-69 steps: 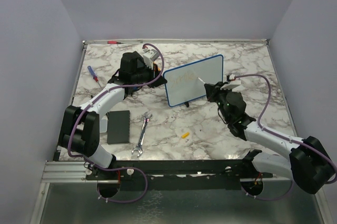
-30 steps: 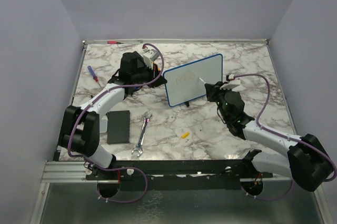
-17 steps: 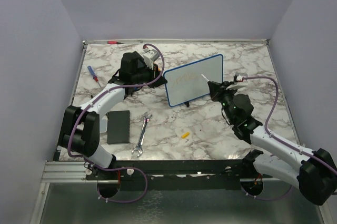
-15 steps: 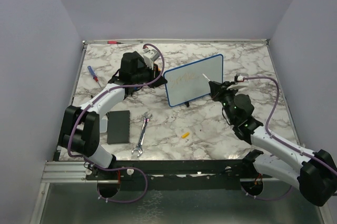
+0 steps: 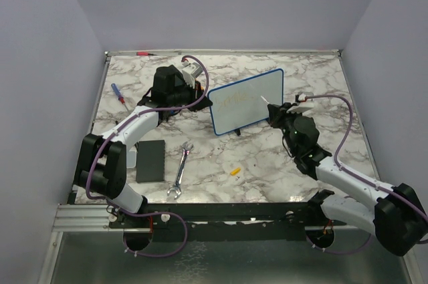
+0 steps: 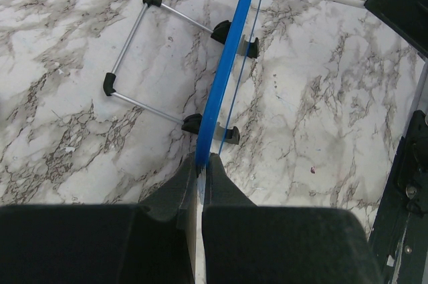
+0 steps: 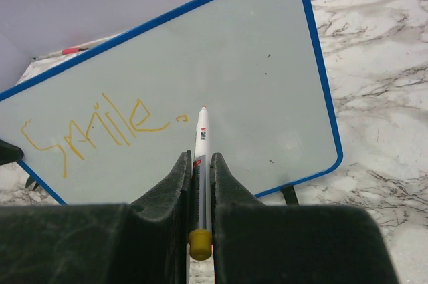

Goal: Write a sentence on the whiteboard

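**Orientation.** One whiteboard (image 5: 245,101) stands upright on its feet at mid-bench (image 5: 281,164), towards the far side. Its long axis runs from left-near to right-far in the top view, and its written face is turned to the right arm. In the left wrist view it shows edge-on, with a wire stand (image 6: 134,50) behind it.

**Claws.** The left claw (image 6: 204,160) is closed on the board's blue frame at its left end. The right claw (image 7: 199,158) is closed on one white marker (image 7: 200,137), which points tip-first at the face. The tip sits just right of the written dot; contact cannot be confirmed.

**Writing.** The sentence (image 7: 93,127) is one yellow word, "Smile", plus one dot, on the left half of the board.

**Change.** Compared with two seconds ago, the right arm's forearm has swung and the marker tip lies slightly further right along the board. The board and left arm are unchanged.

**Count, other items.** One wrench (image 5: 180,170), one screwdriver (image 5: 118,93), one black pad (image 5: 151,160), one small yellow piece (image 5: 235,171).
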Tool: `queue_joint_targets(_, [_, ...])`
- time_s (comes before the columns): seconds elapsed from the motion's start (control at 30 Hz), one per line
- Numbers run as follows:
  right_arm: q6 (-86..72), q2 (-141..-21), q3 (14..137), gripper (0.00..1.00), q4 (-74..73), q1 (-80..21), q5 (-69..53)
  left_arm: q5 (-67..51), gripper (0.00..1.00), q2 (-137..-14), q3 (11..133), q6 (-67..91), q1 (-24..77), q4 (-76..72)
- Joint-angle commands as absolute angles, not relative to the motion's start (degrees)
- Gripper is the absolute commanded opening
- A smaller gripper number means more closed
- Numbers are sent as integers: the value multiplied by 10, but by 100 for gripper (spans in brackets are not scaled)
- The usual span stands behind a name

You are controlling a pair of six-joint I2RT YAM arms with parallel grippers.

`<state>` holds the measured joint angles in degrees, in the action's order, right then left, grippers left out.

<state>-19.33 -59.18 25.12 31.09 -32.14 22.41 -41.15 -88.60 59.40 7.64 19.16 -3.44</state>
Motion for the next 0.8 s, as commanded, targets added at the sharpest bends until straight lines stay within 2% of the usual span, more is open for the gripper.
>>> queue_joint_targets(0.0, [-183, -603, 269, 1, 340, -312, 206, -411, 0, -872, 586, 72, 198, -30])
queue_joint_targets(0.77, [-199, -632, 267, 1, 378, -272, 143, -409, 0, -875, 585, 70, 198, -30])
